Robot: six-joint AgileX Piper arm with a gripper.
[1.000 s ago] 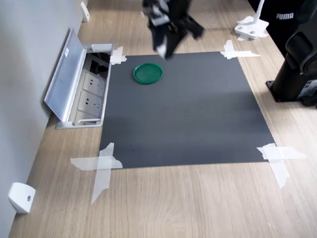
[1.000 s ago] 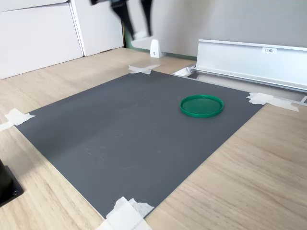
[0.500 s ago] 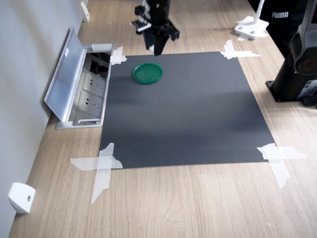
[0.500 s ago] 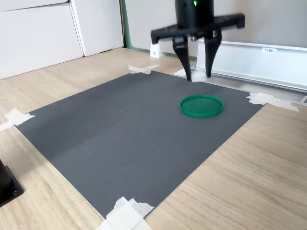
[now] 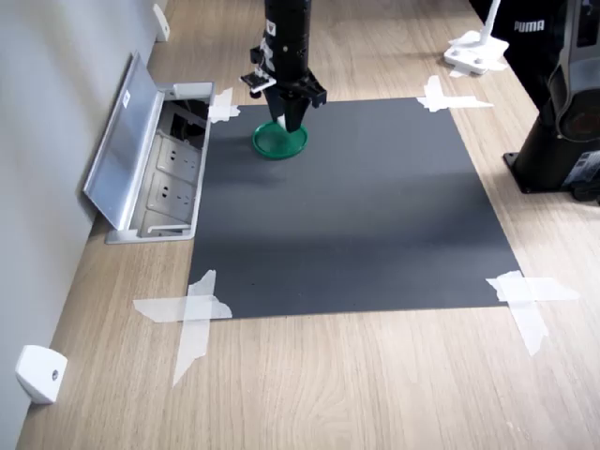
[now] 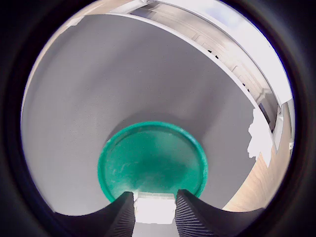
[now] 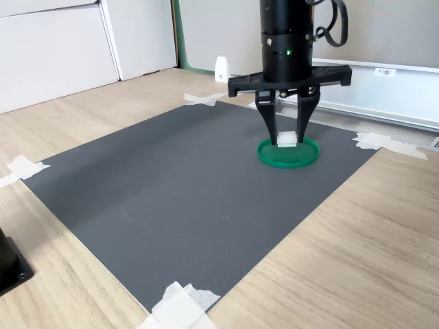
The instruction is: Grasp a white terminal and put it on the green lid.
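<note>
Presently, my inventory of the scene, item by item.

Gripper (image 7: pixel 287 142): one, black, pointing straight down, fingertips just over the green lid. My reading is that it is clenched on the white terminal, which sits pinched between the two ribbed fingers (image 6: pixel 122 217) in the wrist view.

White terminal (image 6: pixel 155 208): one small pale block, held in the gripper. In the second exterior view it (image 7: pixel 287 140) hangs low above the lid, toward the lid's 12 o'clock edge. I cannot tell whether it touches the lid.

Green lid (image 5: pixel 279 142): one flat round disc with a raised rim, lying on the dark mat (image 5: pixel 356 216), toward the mat's 11 o'clock corner in the first exterior view.

Mat: one grey sheet, fixed to the wooden table (image 5: pixel 375 384) by white tape strips (image 5: pixel 190 314) at its corners.

Socket box (image 5: pixel 159 178): one, metal flap raised, at 9 o'clock of the lid in the first exterior view.

White wedge pieces (image 5: pixel 39 373): two, by the wall, well apart from the mat.
</note>
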